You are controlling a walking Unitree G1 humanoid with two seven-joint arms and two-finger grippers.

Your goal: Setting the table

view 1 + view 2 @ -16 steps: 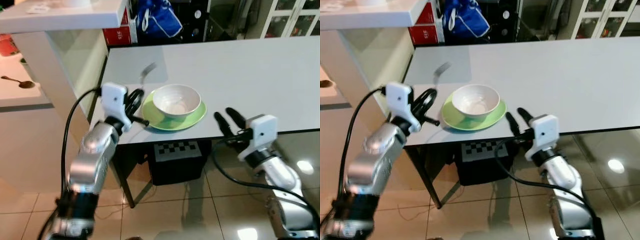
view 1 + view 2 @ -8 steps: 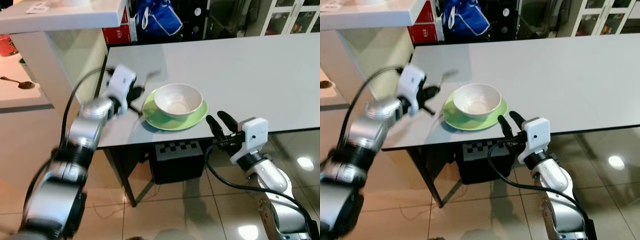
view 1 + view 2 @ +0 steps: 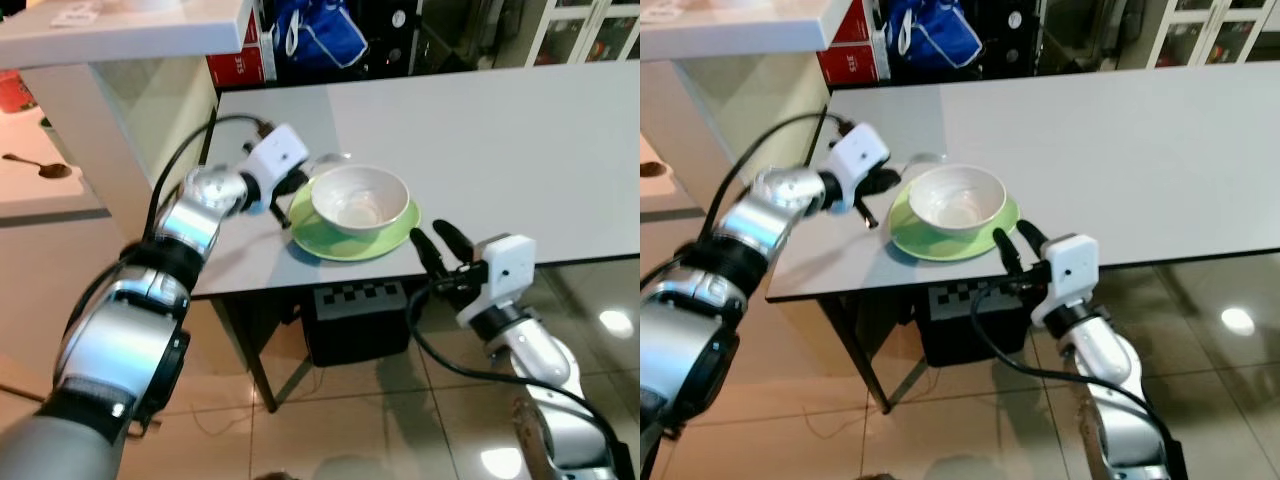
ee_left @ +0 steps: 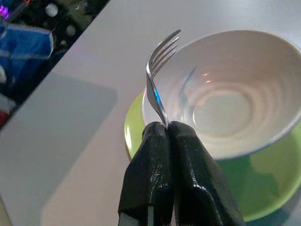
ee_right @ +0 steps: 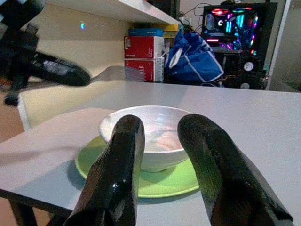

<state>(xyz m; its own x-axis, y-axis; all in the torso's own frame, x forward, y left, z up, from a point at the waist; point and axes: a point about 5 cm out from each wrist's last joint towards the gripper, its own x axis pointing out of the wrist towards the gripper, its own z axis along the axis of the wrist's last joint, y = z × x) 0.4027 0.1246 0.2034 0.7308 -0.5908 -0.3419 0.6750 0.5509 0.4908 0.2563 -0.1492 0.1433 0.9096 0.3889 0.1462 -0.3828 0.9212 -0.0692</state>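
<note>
White bowl (image 3: 360, 199) on lime-green plate (image 3: 395, 233), pale grey table (image 3: 520, 140), silver fork (image 4: 157, 77) in black-fingered left gripper (image 4: 168, 129), blue bag (image 3: 315, 35) and red box (image 3: 237, 68) beyond the table.

Glossy beige tiled floor (image 3: 330, 420), white counter (image 3: 120, 30), glass-fronted cabinet (image 3: 590, 25), blue bag (image 3: 320, 40) behind.

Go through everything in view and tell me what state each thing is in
Fork: held above the table, tines beside the bowl's rim.
White bowl: upright, empty, on the plate.
Green plate: flat on the table.
Left gripper: shut on the fork.
Right gripper: open, holding nothing.
</note>
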